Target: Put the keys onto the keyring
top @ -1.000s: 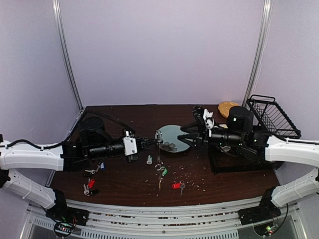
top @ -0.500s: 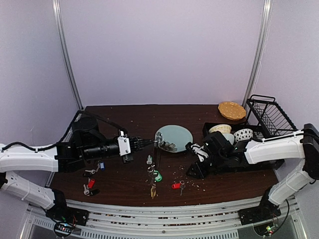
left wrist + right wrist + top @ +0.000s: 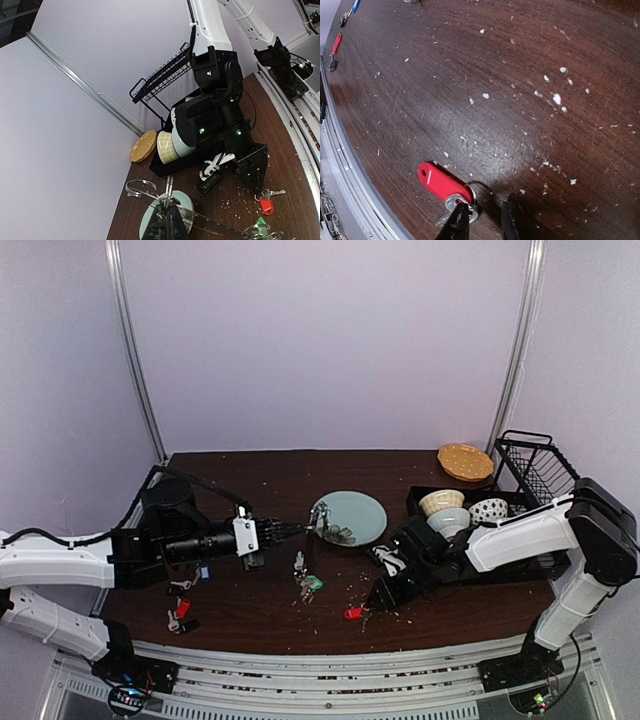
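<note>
The left gripper (image 3: 298, 529), near the centre of the overhead view, has its fingers pinched together on the large thin grey metal oval keyring (image 3: 318, 512). It holds the ring off the dark brown wooden table (image 3: 260, 475), just beside the left rim of the pale green round plate (image 3: 368, 502). Held this way, the loop probably serves as a steady, reachable target for threading. A silver key with a green plastic tag (image 3: 313, 583) appears to be threaded on it and sags to the loop's low end, just below centre.

The right gripper (image 3: 484, 221), at the bottom edge of its wrist view, is down at the tabletop with its fingers a narrow gap apart and nothing between them. One fingertip (image 3: 459, 220) overlaps the small split ring of the silver key with the red plastic tag (image 3: 440, 181). The tag points toward the upper left. This low, slightly parted pose suggests the gripper is lining up to pinch that key by its ring end, so the red tag stays out of the way.
</note>
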`<move>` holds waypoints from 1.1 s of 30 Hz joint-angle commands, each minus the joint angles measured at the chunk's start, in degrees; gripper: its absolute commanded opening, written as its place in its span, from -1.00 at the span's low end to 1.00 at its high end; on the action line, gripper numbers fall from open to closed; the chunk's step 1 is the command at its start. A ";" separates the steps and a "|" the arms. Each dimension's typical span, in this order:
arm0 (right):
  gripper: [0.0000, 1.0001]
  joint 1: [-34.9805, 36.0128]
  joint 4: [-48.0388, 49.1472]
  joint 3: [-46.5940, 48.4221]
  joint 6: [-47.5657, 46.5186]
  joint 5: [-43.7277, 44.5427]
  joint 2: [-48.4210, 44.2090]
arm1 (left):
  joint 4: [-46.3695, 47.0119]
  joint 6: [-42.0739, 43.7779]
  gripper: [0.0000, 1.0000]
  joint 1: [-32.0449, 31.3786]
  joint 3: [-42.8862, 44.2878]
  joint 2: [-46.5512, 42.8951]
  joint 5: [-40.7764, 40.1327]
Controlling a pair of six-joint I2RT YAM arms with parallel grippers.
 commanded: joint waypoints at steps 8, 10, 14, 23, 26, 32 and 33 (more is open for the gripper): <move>-0.61 0.25 -0.70 1.58 -0.69 -3.50 2.13 | 3.40 -0.05 -1.00 0.24 0.32 -0.95 -0.09; -0.69 0.28 -0.87 2.29 -1.11 -3.66 2.84 | 3.20 -0.02 -1.00 0.20 0.37 -1.03 -0.17; -0.71 0.27 -0.81 2.51 -1.67 -2.92 2.79 | 3.14 0.00 -1.00 0.24 0.36 -0.99 -0.10; -1.00 0.25 -1.70 2.88 -3.90 -4.15 1.48 | 3.12 -0.86 -1.00 0.20 0.60 -0.48 -0.17; -1.00 0.27 -3.93 3.94 -7.96 -3.37 -1.32 | 2.27 -1.01 -1.00 0.20 1.03 0.20 0.23; -1.00 0.83 -6.87 3.69 -24.45 4.86 -16.95 | -3.85 -1.03 -1.00 0.22 4.98 2.01 2.50; -1.00 0.90 -5.82 2.85 -27.74 5.60 -20.42 | -4.52 -0.95 -1.00 0.20 5.55 2.08 3.13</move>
